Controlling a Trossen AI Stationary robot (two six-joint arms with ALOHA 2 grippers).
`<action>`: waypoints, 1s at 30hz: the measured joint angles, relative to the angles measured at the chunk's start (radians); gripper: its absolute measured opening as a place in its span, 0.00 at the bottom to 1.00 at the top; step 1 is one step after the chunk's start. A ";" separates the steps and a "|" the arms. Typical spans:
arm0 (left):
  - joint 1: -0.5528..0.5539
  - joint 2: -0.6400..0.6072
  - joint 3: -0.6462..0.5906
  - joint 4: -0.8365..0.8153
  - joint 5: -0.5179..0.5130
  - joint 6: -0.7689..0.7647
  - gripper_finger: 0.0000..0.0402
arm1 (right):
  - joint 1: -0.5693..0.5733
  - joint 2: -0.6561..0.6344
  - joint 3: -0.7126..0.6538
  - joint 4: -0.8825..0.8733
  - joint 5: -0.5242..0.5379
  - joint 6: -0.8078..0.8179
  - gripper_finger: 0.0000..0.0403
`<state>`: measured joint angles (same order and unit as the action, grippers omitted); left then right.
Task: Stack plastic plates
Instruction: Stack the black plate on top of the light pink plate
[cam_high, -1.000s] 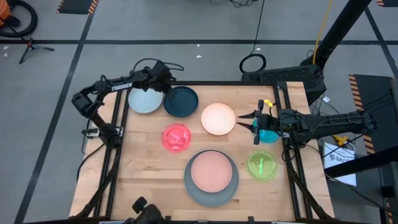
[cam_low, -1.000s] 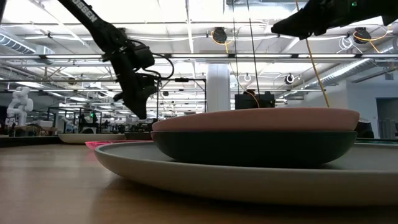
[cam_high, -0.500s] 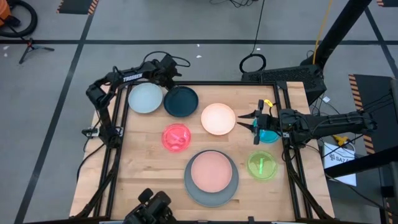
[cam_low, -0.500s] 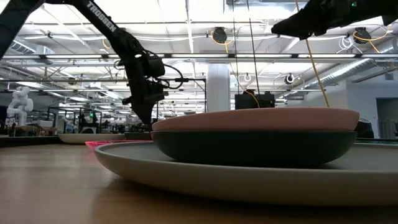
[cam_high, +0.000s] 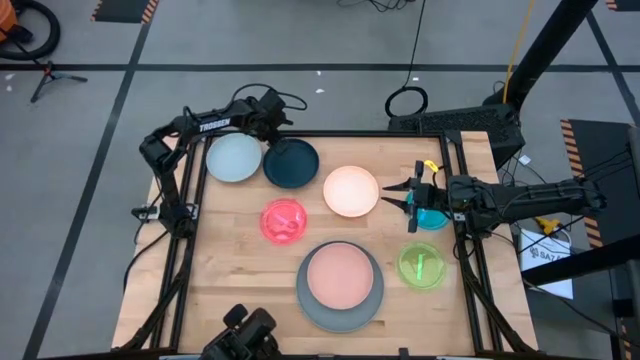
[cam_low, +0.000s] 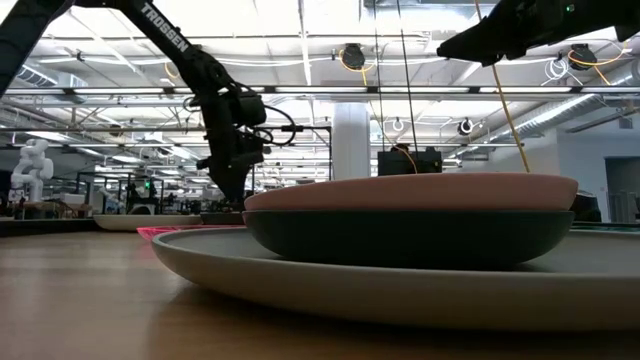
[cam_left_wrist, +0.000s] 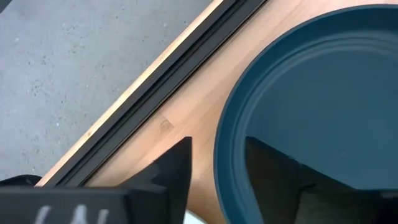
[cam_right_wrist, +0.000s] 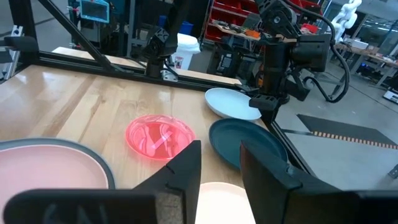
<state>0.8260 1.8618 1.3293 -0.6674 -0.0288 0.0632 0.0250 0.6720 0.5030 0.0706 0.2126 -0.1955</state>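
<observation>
1. The high view alone shows the whole table (cam_high: 230, 270). A stack sits at 6 o'clock: a pink plate (cam_high: 340, 275) on a large grey plate (cam_high: 308, 305). The magenta plate (cam_high: 284, 221) lies near the centre, the cream plate (cam_high: 351, 191) toward 1 o'clock, the dark teal plate (cam_high: 291, 163) at 11 o'clock, the pale blue plate (cam_high: 233, 158) beside it toward 10 o'clock, the green plate (cam_high: 422, 267) at 4 o'clock, and a small teal plate (cam_high: 432, 220) at 3 o'clock, partly under the right arm.
2. The low view shows what the high view hides: a black plate (cam_low: 410, 238) sandwiched between the pink and the grey ones.
3. The left wrist view shows the left gripper (cam_left_wrist: 217, 162) low at the dark teal plate's rim by the table's far edge. One finger (cam_left_wrist: 174, 165) is outside the rim, the other is over the plate's inside; the jaws stand apart, astride the rim, not closed on it.
4. The right wrist view shows the right gripper (cam_right_wrist: 221, 174) with its jaws apart and nothing between them. It hovers at 3 o'clock, pointing toward the cream plate.
5. The dark teal plate is shallow, glossy and empty; the magenta one is see-through.
6. Against the picture half a second back, nothing has visibly shifted. A full second back, the left arm was already close to the dark teal plate's far rim.
</observation>
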 joint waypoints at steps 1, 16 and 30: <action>-0.002 0.000 0.000 0.000 0.000 0.003 0.43 | 0.000 0.000 0.000 0.000 0.000 0.000 0.25; -0.023 0.063 0.000 0.008 -0.007 0.007 0.50 | 0.000 0.000 0.000 -0.016 0.000 0.004 0.25; -0.024 0.094 -0.001 0.022 -0.013 0.011 0.50 | 0.000 0.000 0.000 -0.016 0.000 0.003 0.25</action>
<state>0.8024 1.9555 1.3285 -0.6451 -0.0414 0.0742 0.0250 0.6717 0.5030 0.0541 0.2131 -0.1926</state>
